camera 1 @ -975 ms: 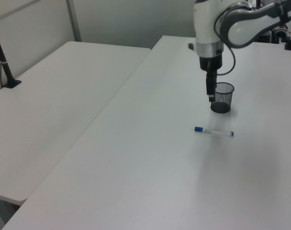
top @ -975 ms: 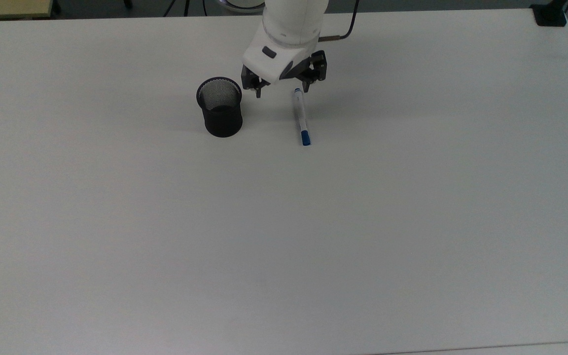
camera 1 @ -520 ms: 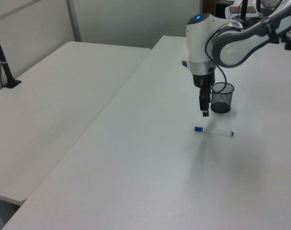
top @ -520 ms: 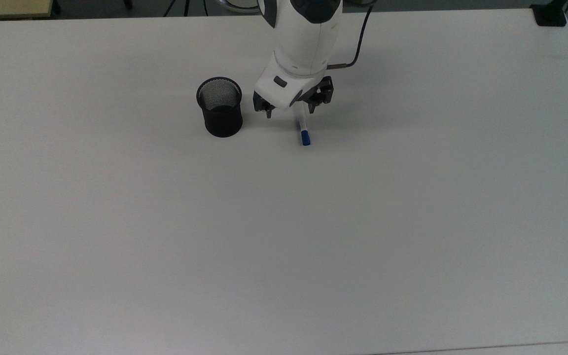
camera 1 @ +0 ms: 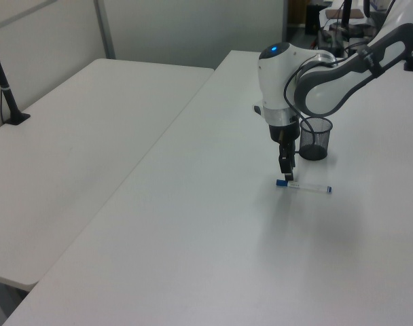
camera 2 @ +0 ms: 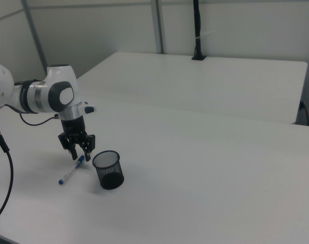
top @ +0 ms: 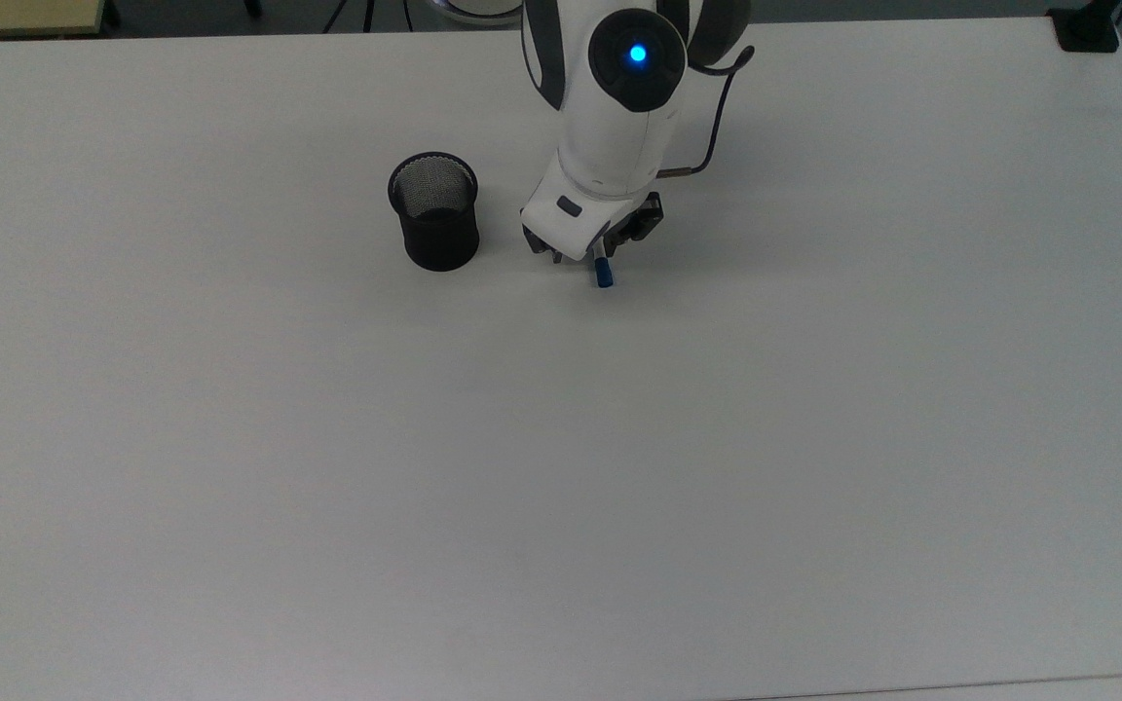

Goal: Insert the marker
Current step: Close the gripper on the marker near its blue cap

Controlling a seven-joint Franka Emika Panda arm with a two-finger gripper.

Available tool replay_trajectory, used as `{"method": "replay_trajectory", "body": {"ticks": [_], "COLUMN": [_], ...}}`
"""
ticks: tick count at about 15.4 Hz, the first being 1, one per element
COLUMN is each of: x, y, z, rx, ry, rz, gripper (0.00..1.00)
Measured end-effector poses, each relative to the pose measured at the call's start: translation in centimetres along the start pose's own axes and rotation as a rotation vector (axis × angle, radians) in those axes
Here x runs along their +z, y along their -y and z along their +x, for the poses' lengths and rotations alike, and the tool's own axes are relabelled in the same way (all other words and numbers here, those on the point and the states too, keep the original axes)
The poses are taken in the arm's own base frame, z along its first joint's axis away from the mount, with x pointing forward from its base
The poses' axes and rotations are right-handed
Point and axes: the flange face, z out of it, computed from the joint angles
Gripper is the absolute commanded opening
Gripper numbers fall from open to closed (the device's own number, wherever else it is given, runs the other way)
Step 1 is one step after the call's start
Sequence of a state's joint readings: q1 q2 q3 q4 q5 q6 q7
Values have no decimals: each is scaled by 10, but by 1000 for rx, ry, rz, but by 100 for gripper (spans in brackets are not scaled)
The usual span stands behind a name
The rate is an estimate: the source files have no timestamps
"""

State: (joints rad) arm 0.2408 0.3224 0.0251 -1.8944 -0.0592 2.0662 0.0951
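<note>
The marker lies flat on the white table [top: 561,467]. Its blue cap [top: 604,274] pokes out from under my wrist in the top view, and its white barrel [camera 1: 307,187] shows in the left view. My gripper [camera 2: 80,153] is low over the cap end [camera 2: 81,160] and open, with one finger on each side of the marker. It holds nothing. The black mesh cup [top: 434,210] stands upright and empty, a short way off on the top view's left, and it also shows in the right view as the cup [camera 2: 108,170] beside the gripper.
A second white table [camera 1: 84,129] adjoins on the left view's left, with a black clamped pole [camera 1: 3,78] on it. A black cable [top: 712,127] loops off my wrist. A black clamp [top: 1087,29] sits at the table's far corner.
My gripper has moved from beside the cup's rim along the marker toward its blue cap and has come down close to the table. Marker and cup have not moved.
</note>
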Motion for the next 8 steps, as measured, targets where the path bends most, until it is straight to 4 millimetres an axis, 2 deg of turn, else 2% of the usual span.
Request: {"method": "replay_trajectory", "body": {"ticks": [2, 8], "x": [4, 12], "y": [0, 12], "z": [1, 4], "rx": [0, 31], "ry": [4, -4], "rz": [0, -1], "gripper": [49, 48]}}
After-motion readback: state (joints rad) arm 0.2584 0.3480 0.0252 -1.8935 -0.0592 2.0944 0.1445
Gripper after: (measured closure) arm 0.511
